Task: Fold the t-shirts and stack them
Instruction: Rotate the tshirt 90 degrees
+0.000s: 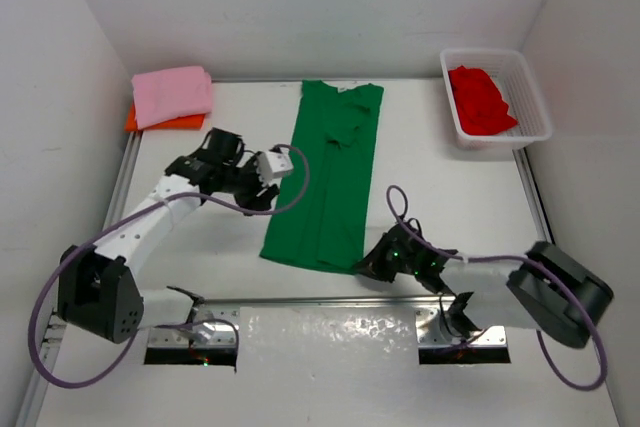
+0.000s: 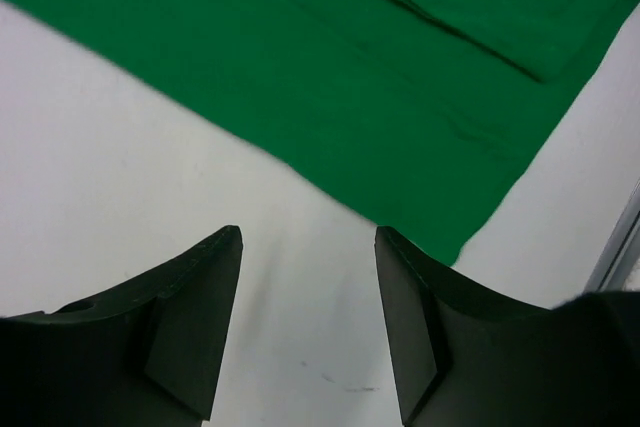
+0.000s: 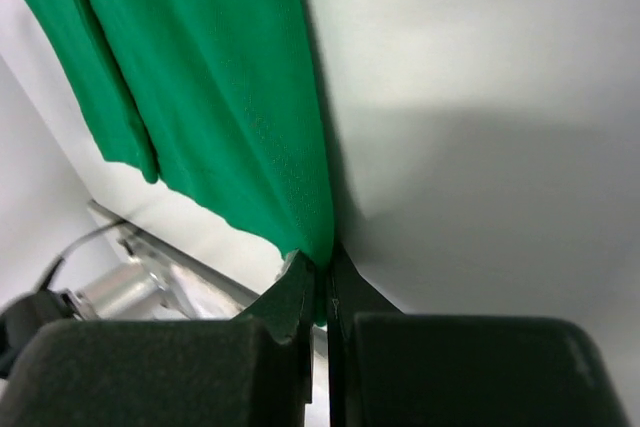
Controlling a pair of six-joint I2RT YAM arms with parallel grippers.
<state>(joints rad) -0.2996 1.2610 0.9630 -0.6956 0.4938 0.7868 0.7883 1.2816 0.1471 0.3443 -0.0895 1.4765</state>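
Note:
A green t-shirt (image 1: 330,177) lies in a long folded strip down the middle of the table. My right gripper (image 1: 368,265) is low at its near right corner, shut on the green fabric (image 3: 220,97), which runs up from between the closed jaws (image 3: 322,262). My left gripper (image 1: 272,187) hovers just left of the shirt's left edge, open (image 2: 308,237), with only bare table between its fingers and the green cloth (image 2: 400,67) ahead. A folded pink t-shirt (image 1: 172,95) rests on an orange one (image 1: 160,123) at the far left. A red t-shirt (image 1: 482,99) lies crumpled in the basket.
The white mesh basket (image 1: 532,97) stands at the far right corner. A metal rail (image 1: 330,299) runs along the table's near edge, another along the left side (image 1: 125,172). White walls enclose the back and both sides. Purple cables loop off both arms.

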